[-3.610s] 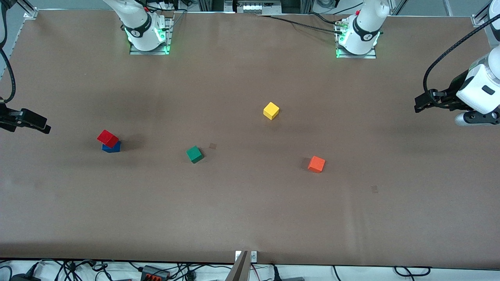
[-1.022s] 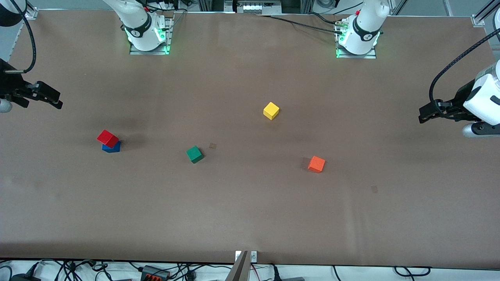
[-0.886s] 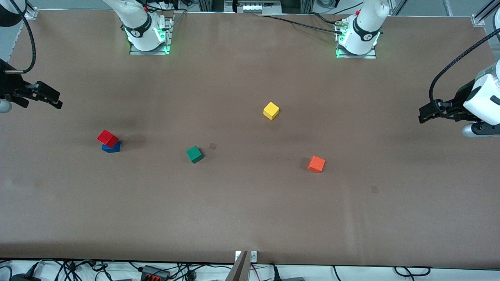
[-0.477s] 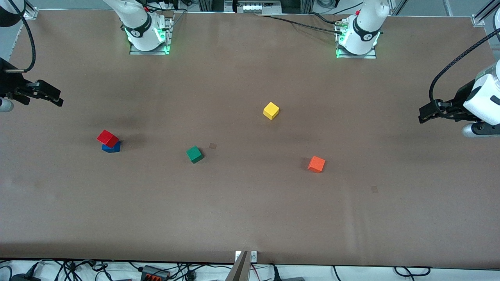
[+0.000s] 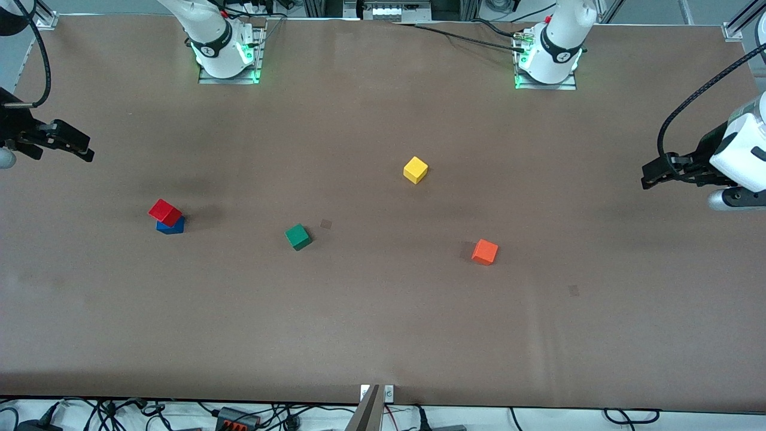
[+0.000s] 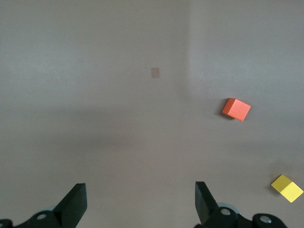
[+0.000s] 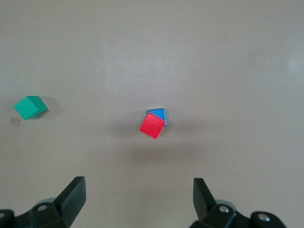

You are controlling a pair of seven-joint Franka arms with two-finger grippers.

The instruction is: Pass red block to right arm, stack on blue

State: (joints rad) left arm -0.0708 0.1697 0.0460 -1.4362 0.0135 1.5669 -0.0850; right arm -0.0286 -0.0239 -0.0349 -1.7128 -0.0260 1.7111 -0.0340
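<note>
The red block point(image 5: 165, 212) rests on the blue cube point(image 5: 172, 226), turned askew, toward the right arm's end of the table. Both also show in the right wrist view, the red block point(image 7: 152, 125) covering most of the blue cube point(image 7: 158, 114). My right gripper point(image 5: 81, 148) is open and empty, high over the table's edge at its own end, well apart from the stack. My left gripper point(image 5: 649, 173) is open and empty, high over the left arm's end of the table. In the wrist views each gripper, right point(image 7: 139, 194) and left point(image 6: 141, 199), has its jaws spread wide over bare table.
A green cube point(image 5: 298, 236) lies mid-table, beside the stack. A yellow cube point(image 5: 415, 169) lies near the centre. An orange cube point(image 5: 485, 251) lies nearer the front camera, toward the left arm's end. The brown table point(image 5: 383, 323) is bare elsewhere.
My right gripper has moved level, slightly toward the far side of the table, then held nearly still. My left gripper shifted slightly and waits. The cubes have not moved.
</note>
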